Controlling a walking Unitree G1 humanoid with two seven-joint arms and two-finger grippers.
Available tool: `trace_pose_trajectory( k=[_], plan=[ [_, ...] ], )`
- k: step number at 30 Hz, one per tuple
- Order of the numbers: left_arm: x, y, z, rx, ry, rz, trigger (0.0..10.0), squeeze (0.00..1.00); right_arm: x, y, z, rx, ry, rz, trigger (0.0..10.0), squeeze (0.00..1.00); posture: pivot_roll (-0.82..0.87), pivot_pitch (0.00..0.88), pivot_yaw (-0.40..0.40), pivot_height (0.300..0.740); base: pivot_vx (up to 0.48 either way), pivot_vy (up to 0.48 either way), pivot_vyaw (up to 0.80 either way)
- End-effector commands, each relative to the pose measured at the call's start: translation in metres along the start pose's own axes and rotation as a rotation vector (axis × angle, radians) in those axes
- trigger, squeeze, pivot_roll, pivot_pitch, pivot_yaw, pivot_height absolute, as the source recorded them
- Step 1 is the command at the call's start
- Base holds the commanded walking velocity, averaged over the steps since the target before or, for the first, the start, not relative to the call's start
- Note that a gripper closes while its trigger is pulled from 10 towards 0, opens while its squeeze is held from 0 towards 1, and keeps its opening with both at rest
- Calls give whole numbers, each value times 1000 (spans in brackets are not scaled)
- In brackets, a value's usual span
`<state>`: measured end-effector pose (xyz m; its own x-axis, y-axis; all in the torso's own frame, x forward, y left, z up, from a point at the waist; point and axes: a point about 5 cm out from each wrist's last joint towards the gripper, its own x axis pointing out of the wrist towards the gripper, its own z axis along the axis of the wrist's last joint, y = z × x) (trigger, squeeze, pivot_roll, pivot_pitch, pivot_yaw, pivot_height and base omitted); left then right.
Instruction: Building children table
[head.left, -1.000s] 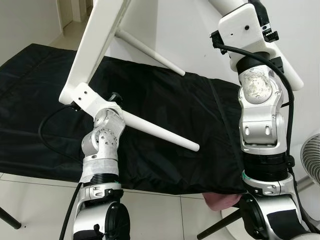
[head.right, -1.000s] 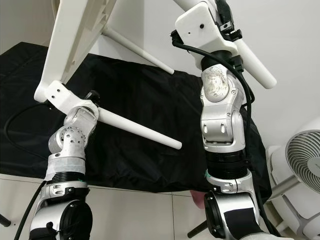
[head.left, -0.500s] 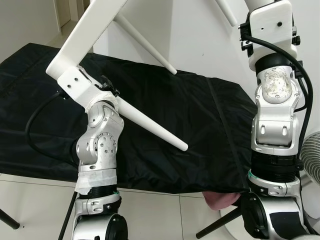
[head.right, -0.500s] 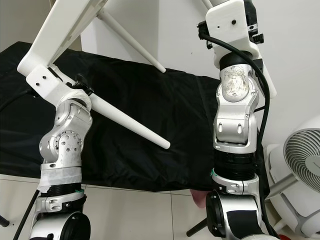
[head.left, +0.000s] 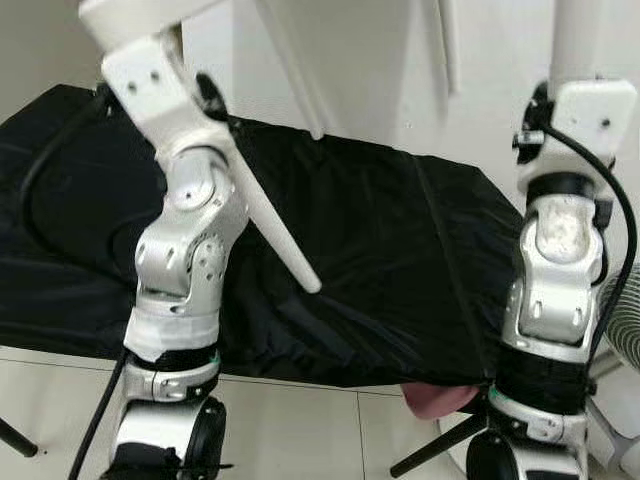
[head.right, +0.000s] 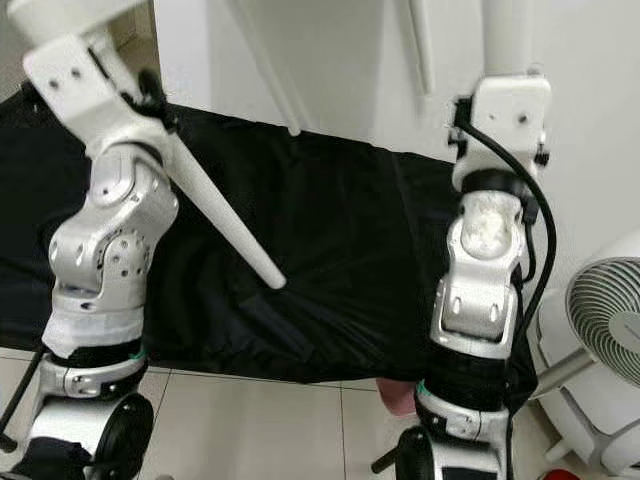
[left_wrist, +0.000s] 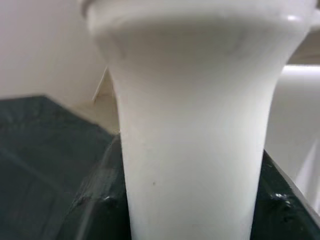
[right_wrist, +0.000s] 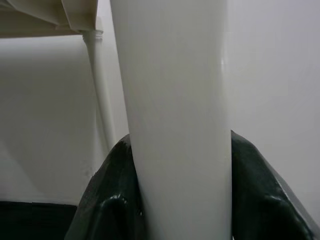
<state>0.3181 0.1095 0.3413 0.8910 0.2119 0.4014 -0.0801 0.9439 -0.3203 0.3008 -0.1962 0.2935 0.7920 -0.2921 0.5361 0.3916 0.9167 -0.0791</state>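
Left wrist view: smooth white table leg (left_wrist: 192, 135)

Silver arms (head.left: 185, 260) w/ white wrist housings, black cables.

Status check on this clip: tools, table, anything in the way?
Left tool shut on one white table leg. Right tool shut on another leg. Table held aloft over black cloth. Fan at right.

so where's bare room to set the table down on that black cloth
The black cloth lies bare between the two arms and toward its far wall edge. It is crowded near the left gripper, whose table leg slants over the cloth, and by the fan past its right edge.
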Motion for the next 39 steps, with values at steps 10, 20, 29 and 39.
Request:
trace_pose_trajectory(
  k=[10,20,29,39],
  plan=[
    [-7,-54,46,-60,-156,-442,0,0,-52,40,-116,413,543,238,0,0,17,17,-148,740,0,0,0],
    [-8,-48,15,-15,-2,-476,10000,176,-70,60,-127,402,602,360,10000,1000,21,20,-146,740,0,0,0],
    [-10,-40,-3,55,71,-509,10000,0,-71,63,-124,405,520,389,10000,827,39,17,-134,740,0,0,0],
    [-29,-14,-35,218,191,-588,10000,0,-75,56,-126,391,482,393,10000,0,46,8,-118,740,0,0,0]
  ],
)
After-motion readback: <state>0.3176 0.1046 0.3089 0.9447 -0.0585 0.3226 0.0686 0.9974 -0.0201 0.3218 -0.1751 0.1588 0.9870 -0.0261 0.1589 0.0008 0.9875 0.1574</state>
